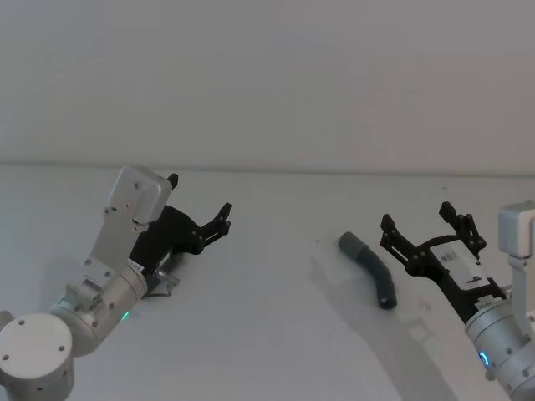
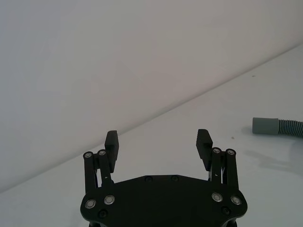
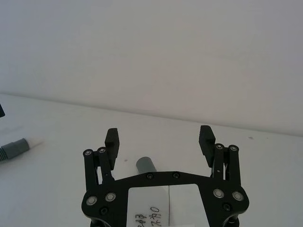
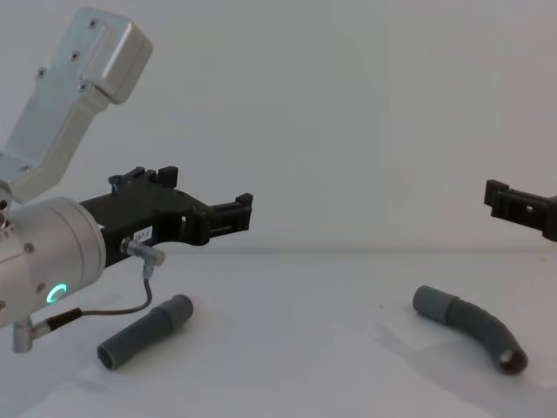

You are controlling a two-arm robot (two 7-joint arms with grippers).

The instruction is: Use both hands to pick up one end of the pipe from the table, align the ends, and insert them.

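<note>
Left end effector (image 2: 158, 138), white table (image 2: 236, 109), wall (image 2: 118, 56)

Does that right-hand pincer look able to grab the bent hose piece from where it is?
Probably yes. The right pincer hangs open just above and beside the curved hose piece, which lies on the table with nothing between them.

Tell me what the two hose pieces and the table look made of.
Curved hose piece: likely flexible plastic or rubber, matte dark grey, with a ribbed body and a smooth collar. Short straight hose piece: apparently the same. Table: plain white matte surface, no glare; material unclear.
</note>
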